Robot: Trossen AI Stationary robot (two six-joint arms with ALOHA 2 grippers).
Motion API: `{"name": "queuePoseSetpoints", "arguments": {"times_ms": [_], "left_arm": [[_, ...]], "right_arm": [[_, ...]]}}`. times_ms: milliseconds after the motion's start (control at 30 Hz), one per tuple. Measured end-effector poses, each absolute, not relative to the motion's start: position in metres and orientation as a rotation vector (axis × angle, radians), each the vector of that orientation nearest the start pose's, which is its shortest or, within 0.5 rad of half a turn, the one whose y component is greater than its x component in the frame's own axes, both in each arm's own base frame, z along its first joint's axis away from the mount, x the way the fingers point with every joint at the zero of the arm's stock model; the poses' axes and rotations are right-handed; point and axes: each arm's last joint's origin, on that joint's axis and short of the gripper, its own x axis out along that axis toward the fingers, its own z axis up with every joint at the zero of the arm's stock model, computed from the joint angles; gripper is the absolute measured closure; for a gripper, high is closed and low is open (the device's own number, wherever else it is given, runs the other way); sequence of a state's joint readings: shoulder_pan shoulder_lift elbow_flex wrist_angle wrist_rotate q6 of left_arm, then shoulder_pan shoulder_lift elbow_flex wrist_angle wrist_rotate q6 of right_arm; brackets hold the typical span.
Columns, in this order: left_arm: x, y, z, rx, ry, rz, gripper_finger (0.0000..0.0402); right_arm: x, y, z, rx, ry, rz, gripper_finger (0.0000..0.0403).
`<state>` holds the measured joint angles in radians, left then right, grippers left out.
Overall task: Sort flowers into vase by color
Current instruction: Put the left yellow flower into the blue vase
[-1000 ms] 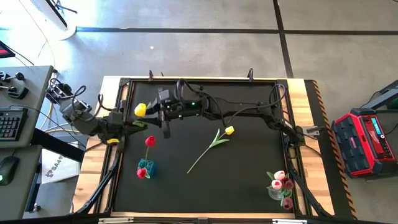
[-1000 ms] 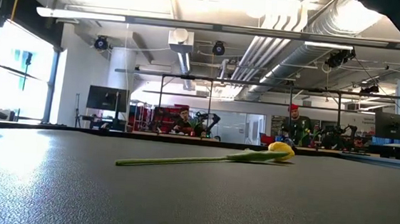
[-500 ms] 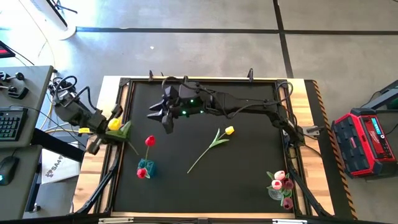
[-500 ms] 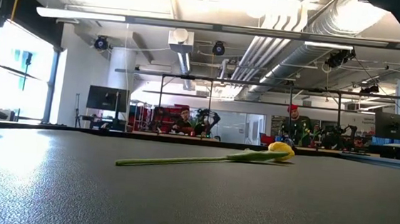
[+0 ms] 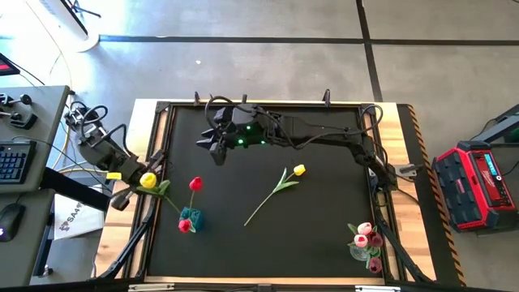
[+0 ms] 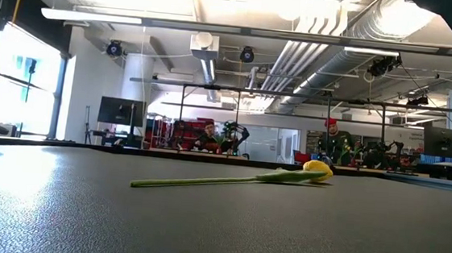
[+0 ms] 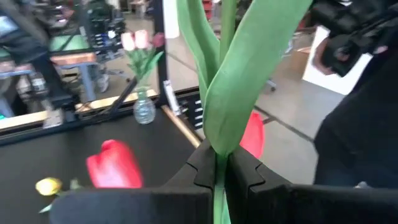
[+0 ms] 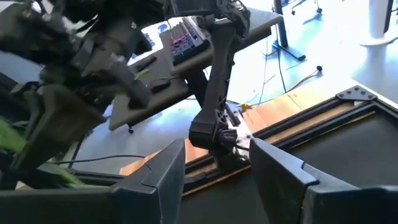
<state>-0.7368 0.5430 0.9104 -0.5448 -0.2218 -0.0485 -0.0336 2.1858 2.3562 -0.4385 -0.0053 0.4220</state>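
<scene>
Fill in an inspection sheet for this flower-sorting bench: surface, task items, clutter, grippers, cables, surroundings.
Surface: black mat on a wood-edged table.
Task items: yellow tulip lying loose mid-mat; red tulips in a teal vase; pink tulips in a clear vase; a second yellow tulip held at the left edge.
Clutter: nothing seen on the mat.
Grippers: left gripper shut on that tulip's stem; right gripper open, empty, over the far side.
Cables: bundles along both arms and the table's left side.
Surroundings: keyboard desk left, red case right, people far behind.
</scene>
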Motion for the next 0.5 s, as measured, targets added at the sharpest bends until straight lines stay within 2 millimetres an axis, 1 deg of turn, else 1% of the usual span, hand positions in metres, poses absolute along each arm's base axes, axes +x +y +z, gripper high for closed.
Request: {"name": "queuePoseSetpoints", "arguments": {"times_ms": [233, 433, 500], "left_arm": [[0.087, -0.072, 0.345, 0.007, 0.146, -0.548, 0.0401], [0.091, -0.075, 0.323, 0.030, 0.214, -0.532, 0.0401], [0.093, -0.076, 0.314, 0.048, 0.235, -0.500, 0.0401]], "right_arm": [[0.495, -0.016, 0.388, 0.441, 0.320, -0.104, 0.0236], [0.491, -0.016, 0.380, 0.448, 0.411, -0.126, 0.0236], [0.491, -0.016, 0.379, 0.456, 0.425, -0.130, 0.0236]]}}
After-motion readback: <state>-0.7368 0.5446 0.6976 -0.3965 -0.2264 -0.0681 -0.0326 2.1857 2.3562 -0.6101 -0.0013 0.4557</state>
